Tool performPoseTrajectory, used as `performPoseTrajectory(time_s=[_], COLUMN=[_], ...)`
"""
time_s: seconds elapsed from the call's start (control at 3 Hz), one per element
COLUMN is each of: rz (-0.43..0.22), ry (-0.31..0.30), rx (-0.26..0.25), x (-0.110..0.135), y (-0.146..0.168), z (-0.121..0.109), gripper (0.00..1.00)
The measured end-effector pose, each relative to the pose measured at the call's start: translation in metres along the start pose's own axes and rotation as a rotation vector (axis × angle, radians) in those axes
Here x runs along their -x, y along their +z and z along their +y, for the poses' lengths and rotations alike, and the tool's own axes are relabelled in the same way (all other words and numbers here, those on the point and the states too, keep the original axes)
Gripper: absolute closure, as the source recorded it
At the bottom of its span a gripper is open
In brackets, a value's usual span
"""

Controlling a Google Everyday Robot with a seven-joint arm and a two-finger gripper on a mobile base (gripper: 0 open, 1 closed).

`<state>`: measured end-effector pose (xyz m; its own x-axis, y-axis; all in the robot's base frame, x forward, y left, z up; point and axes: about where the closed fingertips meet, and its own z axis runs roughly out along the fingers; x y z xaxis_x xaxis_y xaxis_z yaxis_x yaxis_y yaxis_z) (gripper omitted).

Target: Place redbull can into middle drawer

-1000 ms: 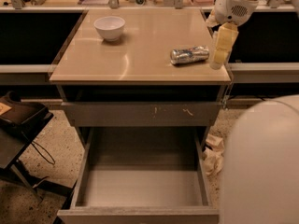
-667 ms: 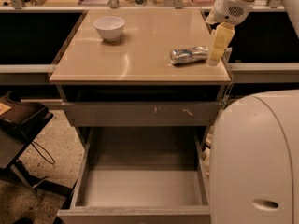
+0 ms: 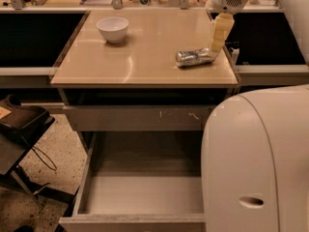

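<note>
The redbull can [image 3: 194, 57] lies on its side on the beige tabletop [image 3: 145, 52], near the right edge. My gripper [image 3: 217, 48] hangs from its white wrist at the top right, pointing down, its tip at the can's right end; I cannot tell whether it touches the can. The middle drawer [image 3: 140, 193] is pulled open below the table, with a bare grey floor. Its right part is hidden behind my white body [image 3: 256, 158].
A white bowl [image 3: 113, 29] stands at the back left of the tabletop. A closed grey drawer front with pale scratch marks [image 3: 140, 118] sits above the open drawer. A dark stand with cables [image 3: 19, 134] is on the floor at left. Dark recesses flank the table.
My white body has spread left and up in the view, covering more of the drawer's right side. The gripper has shifted slightly left toward the can. The can has not moved.
</note>
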<state>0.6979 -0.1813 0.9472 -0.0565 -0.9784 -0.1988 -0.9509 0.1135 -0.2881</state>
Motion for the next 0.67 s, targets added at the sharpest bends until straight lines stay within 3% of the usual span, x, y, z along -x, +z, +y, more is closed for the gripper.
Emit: performPoseTrajectory(time_s=[0.33,0.67], rz=[0.067,0.057], ry=[-0.103,-0.116], rx=[-0.050,-0.107], x=[0.022,0.030], y=[0.005,-0.005], z=[-0.031,-0.045], gripper=[0.00,0.00])
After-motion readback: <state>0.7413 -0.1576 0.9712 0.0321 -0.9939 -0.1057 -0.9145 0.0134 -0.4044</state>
